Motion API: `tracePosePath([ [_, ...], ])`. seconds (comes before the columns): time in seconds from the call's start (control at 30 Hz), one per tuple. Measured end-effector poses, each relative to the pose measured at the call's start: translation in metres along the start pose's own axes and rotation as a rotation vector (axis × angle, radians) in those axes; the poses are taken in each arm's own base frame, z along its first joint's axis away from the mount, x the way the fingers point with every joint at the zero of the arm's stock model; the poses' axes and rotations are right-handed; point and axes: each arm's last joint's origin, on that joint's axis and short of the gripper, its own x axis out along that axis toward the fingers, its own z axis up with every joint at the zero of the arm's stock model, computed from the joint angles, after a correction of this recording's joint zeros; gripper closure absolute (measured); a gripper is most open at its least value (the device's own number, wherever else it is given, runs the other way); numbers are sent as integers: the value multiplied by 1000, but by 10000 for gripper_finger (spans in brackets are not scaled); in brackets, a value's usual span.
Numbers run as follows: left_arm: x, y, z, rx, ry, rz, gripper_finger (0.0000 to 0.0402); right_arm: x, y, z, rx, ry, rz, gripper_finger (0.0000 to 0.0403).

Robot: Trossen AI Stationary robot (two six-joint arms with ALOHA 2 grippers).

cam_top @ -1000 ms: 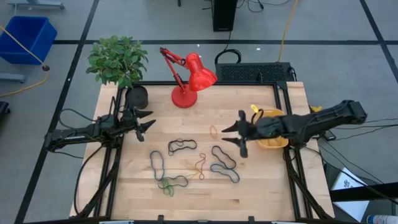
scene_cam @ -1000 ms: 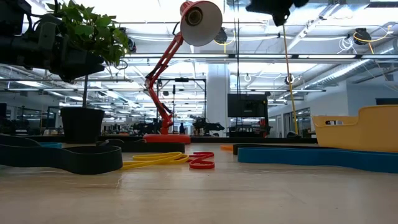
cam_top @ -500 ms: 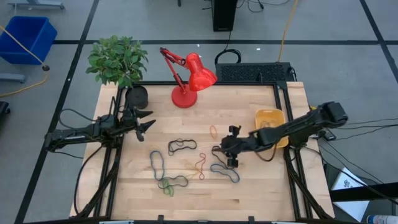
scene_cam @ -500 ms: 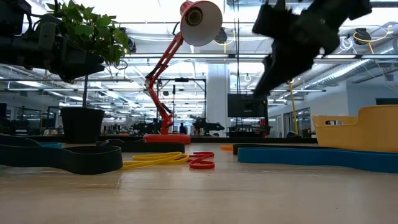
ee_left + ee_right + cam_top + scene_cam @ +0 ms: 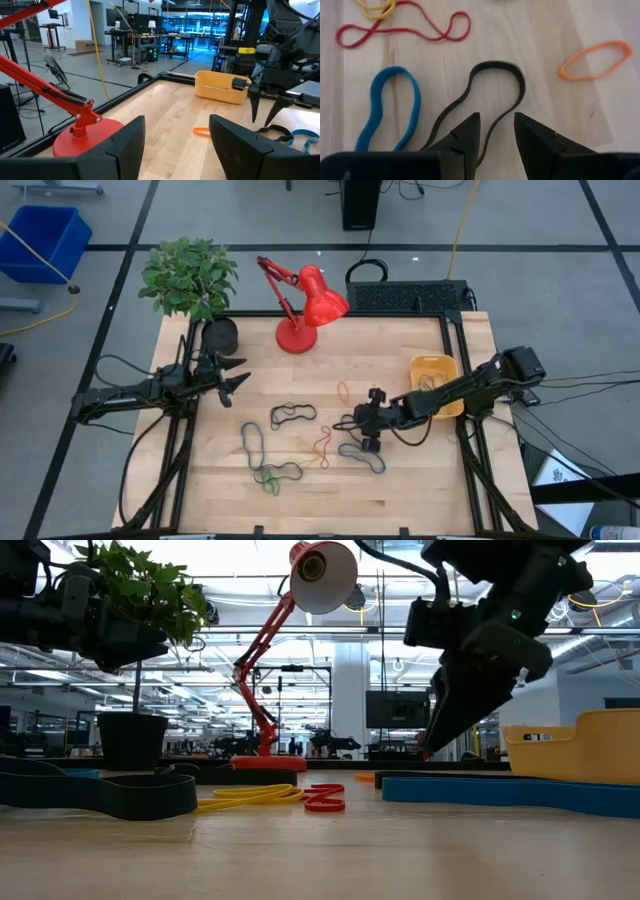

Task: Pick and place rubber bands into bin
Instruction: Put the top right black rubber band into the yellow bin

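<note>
Several rubber bands lie flat on the wooden table: a black one [image 5: 292, 415], a dark blue one [image 5: 252, 442], a green one [image 5: 268, 478], a red one [image 5: 323, 445], an orange one [image 5: 343, 391], a blue one [image 5: 362, 457] and a black one [image 5: 358, 430]. My right gripper [image 5: 362, 428] is open and points down over that last black band [image 5: 495, 90]. Its fingers [image 5: 470, 131] stand on either side of one strand, just above the table. The yellow-orange bin [image 5: 418, 366] stands behind it near the right edge. My left gripper [image 5: 240, 377] waits open at the far left.
A red desk lamp [image 5: 300, 305] stands at the far edge, and a potted plant [image 5: 190, 280] with a black pot [image 5: 220, 335] stands at the far left corner. In the right wrist view the blue band [image 5: 395, 110], the red band [image 5: 405, 27] and the orange band [image 5: 592, 60] lie close around the black one.
My right gripper has moved almost straight down toward the table. It has tipped to point down and has come down over the black band. The bands have not moved.
</note>
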Motion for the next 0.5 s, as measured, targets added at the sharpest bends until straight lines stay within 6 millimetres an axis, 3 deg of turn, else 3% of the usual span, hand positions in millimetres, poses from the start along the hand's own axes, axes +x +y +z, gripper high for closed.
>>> tracePosePath([
  [0.5, 0, 0, 0, 4, 1, -1, 174, 24, 3, -14, 24, 127, -5, 301],
])
